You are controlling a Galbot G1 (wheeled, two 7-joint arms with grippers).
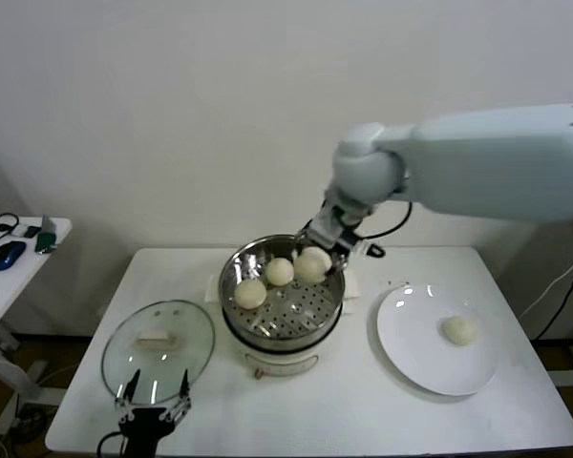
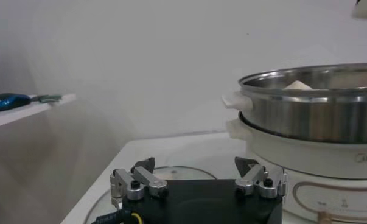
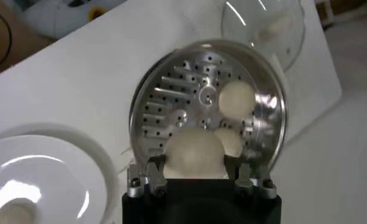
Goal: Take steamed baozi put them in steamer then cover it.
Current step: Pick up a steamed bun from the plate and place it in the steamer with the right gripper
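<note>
Right gripper (image 1: 317, 250) hangs over the far rim of the steamer (image 1: 282, 329), jaws clamped on a bun (image 1: 312, 264) so it can be lowered onto the perforated floor beside the two buns (image 1: 265, 282) already inside. One bun (image 1: 459, 330) sits on the plate (image 1: 415, 367) at the robot's right, likely the next pick. The lid (image 1: 159, 348) lies flat on the table (image 1: 363, 410), left of the steamer and clear of loading. Left gripper (image 1: 154, 399) waits at the lid's near edge, jaws apart and empty, probably staged for covering.

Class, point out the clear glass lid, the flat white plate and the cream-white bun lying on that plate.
Clear glass lid (image 1: 158, 351), head view, glass beside handle.
Flat white plate (image 1: 411, 329), head view, bare surface.
Cream-white bun on plate (image 1: 459, 329), head view, its top.
</note>
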